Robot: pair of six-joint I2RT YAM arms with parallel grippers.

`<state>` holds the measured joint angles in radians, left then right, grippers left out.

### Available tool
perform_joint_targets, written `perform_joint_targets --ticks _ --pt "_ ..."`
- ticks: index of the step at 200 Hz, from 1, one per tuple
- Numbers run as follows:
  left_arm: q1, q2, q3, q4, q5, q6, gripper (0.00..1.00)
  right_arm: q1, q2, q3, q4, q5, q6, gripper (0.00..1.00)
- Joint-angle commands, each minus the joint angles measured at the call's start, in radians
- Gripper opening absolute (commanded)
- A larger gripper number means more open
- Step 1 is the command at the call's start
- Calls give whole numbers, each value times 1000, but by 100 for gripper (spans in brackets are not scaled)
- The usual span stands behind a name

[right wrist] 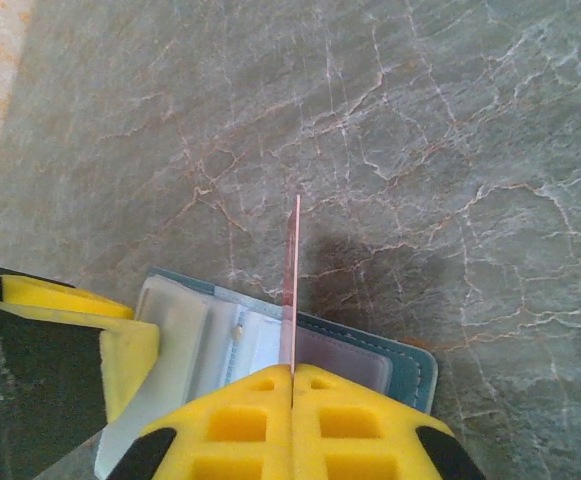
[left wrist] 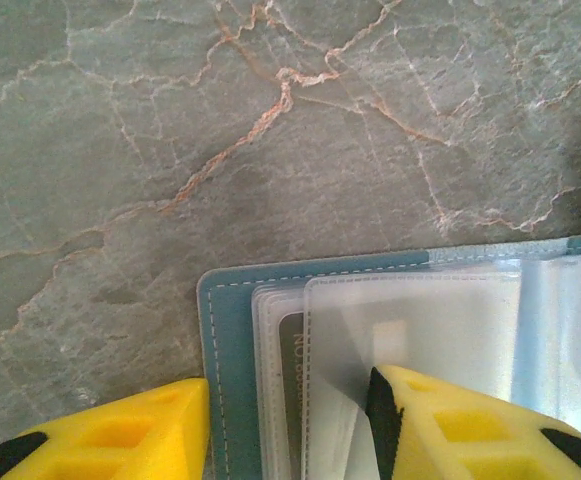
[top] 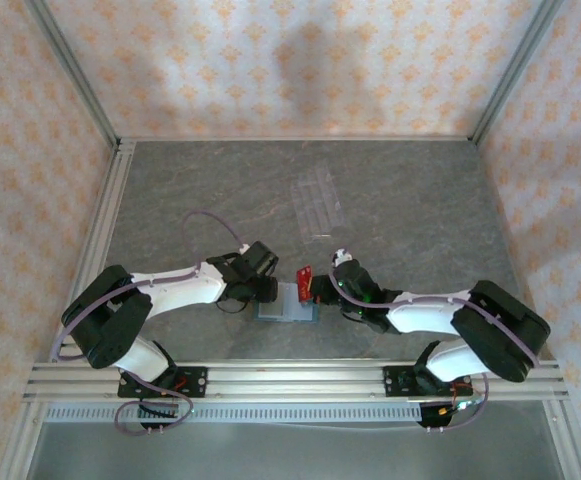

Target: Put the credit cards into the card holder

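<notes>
The card holder [top: 286,306] lies open and flat on the table between the two arms, teal outside with clear plastic sleeves inside [left wrist: 410,320]. A dark card [left wrist: 291,380] shows inside one sleeve. My left gripper [left wrist: 290,400] stands open astride the holder's left edge. One finger [left wrist: 120,430] is down beside the cover and the other finger [left wrist: 450,420] rests on the top sleeve. My right gripper [right wrist: 292,370] is shut on a red credit card [right wrist: 294,270], held upright and edge-on over the holder's right half. From above, that card [top: 305,279] stands at the holder's back edge.
A clear plastic slotted rack [top: 320,200] lies flat further back on the grey marble table [top: 420,210]. Patterned walls close in three sides, and a metal rail [top: 290,380] runs along the near edge. My left gripper's finger [right wrist: 70,330] shows at the left of the right wrist view.
</notes>
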<state>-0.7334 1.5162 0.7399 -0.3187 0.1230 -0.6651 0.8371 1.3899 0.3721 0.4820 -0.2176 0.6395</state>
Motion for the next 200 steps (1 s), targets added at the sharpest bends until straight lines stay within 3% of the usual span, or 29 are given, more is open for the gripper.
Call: perform_joint_targets --ticks 1,96,151,200 --pt "-13 0 -50 -7 -9 -37 46 1 32 -1 46 4 -19 0" --pt "-80 -78 -109 -10 -63 -135 45 -43 -34 54 -69 -62 -85 0" --pt "-80 -158 -31 -115 -103 -109 47 -38 -24 41 6 -142 -49 0" --pt "-80 -116 9 -114 -86 -93 46 -38 44 33 135 -208 -1 0"
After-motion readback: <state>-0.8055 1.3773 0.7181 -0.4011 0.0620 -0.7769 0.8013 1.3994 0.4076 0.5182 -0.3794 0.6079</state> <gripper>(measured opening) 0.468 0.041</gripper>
